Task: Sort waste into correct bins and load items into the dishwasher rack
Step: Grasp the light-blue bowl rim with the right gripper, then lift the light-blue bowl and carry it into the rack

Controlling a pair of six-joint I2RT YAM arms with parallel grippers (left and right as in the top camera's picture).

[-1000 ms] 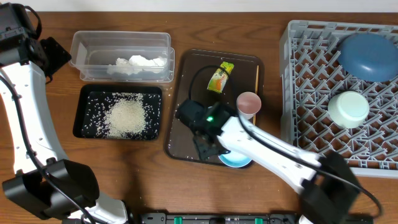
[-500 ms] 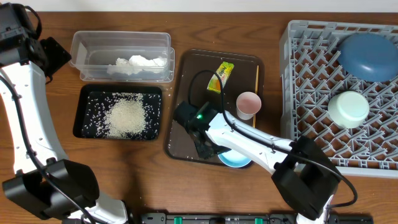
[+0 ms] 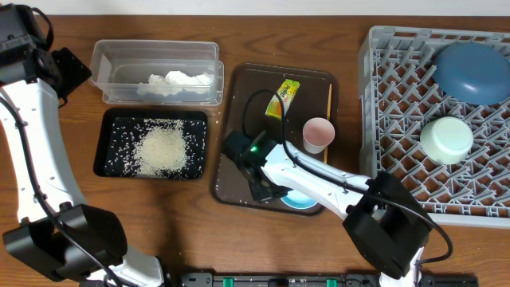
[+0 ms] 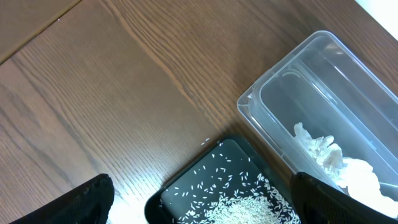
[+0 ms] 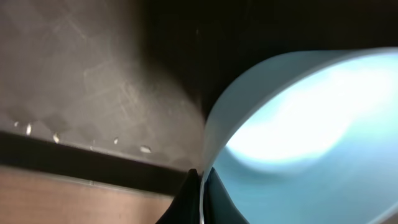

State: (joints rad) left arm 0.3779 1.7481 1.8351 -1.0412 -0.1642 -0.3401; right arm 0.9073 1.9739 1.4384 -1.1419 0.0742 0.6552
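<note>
**Right gripper clenched on the light blue bowl's rim**

Your smooth, glossy light blue bowl (image 3: 303, 202) sits at the near edge of the scuffed dark brown serving tray (image 3: 243, 88). The right gripper (image 5: 200, 198) is grasping the bowl, its fingertips pinched together on the thin curved rim.

Further up the same tray you have the small pinkish-white cup (image 3: 319, 133), the crinkled yellow-green snack wrapper (image 3: 282, 98) and the thin wooden stick (image 3: 328, 100).

To the right, the light grey lattice rack (image 3: 398, 119) holds the large dark blue plate (image 3: 472, 72) and the mint green bowl (image 3: 446, 139).

Your left gripper (image 4: 205, 205) hangs spread wide, released, over the wood-grain bench (image 4: 112, 93). It is beside the shallow black tray (image 3: 107, 119) of white rice (image 3: 163, 147) and the clear plastic tub (image 3: 155, 49) with the crumpled white tissue (image 3: 179, 80).
</note>
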